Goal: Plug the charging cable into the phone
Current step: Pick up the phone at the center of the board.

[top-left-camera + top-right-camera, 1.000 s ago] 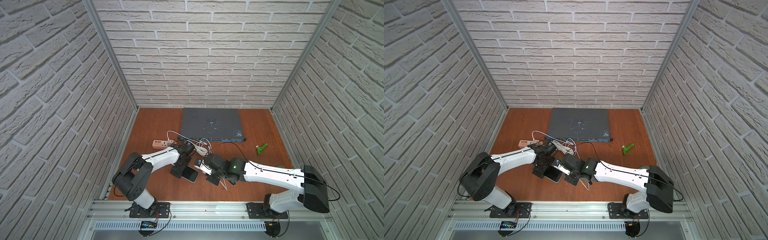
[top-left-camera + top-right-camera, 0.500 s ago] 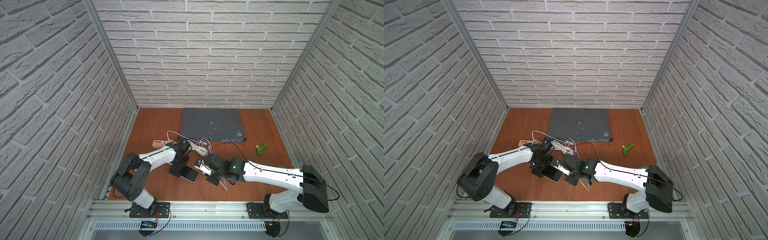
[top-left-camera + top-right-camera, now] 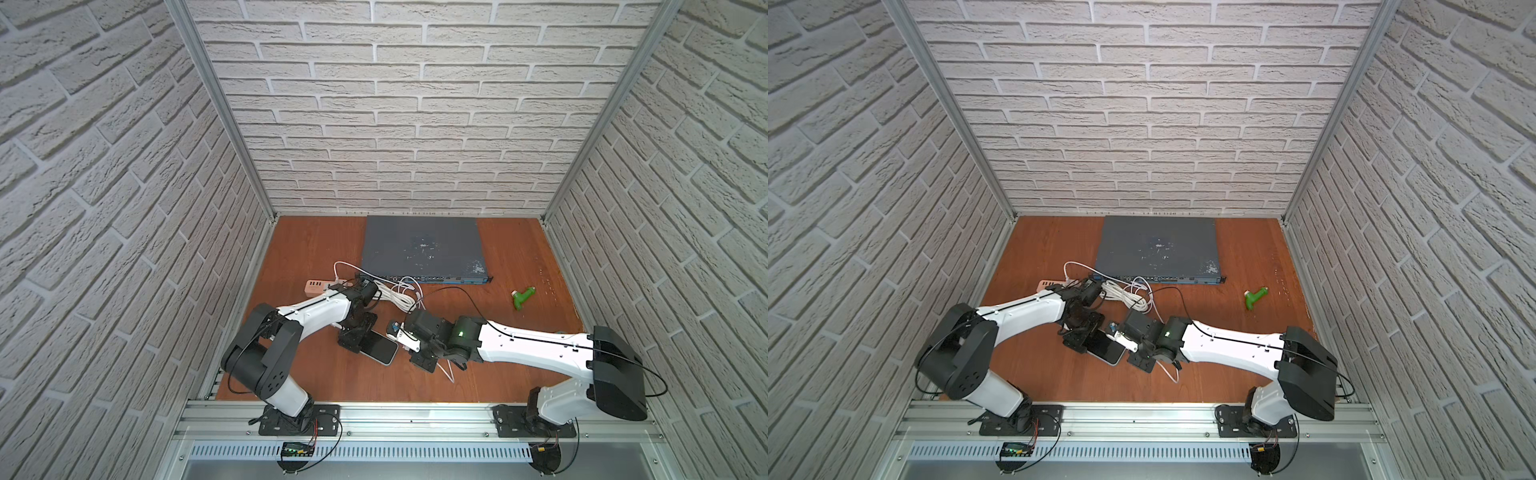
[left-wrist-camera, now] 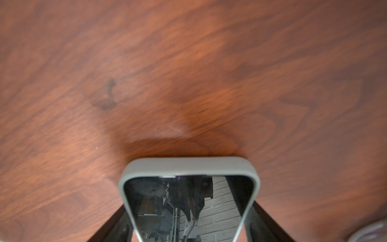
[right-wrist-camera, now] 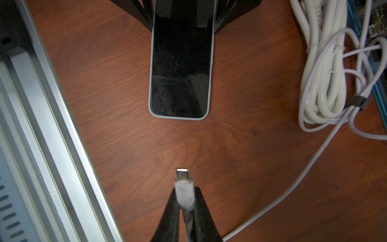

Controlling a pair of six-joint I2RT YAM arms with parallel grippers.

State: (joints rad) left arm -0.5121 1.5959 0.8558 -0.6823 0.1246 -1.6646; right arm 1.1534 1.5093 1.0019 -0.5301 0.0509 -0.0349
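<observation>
Arms (image 3: pixel 519 345) low, outstretched toward phone (image 3: pixel 377 348)

Your left arm (image 3: pixel 316 311) and right arm (image 3: pixel 532 347): white shells, black joints
Behind the black-fingered right gripper (image 5: pixel 185 191) you see a green light (image 3: pixel 460 333), and a thin black cable (image 3: pixel 540 337) runs back along the white shell

The phone (image 4: pixel 189 206) is cut off at the left wrist view's edge.
</observation>
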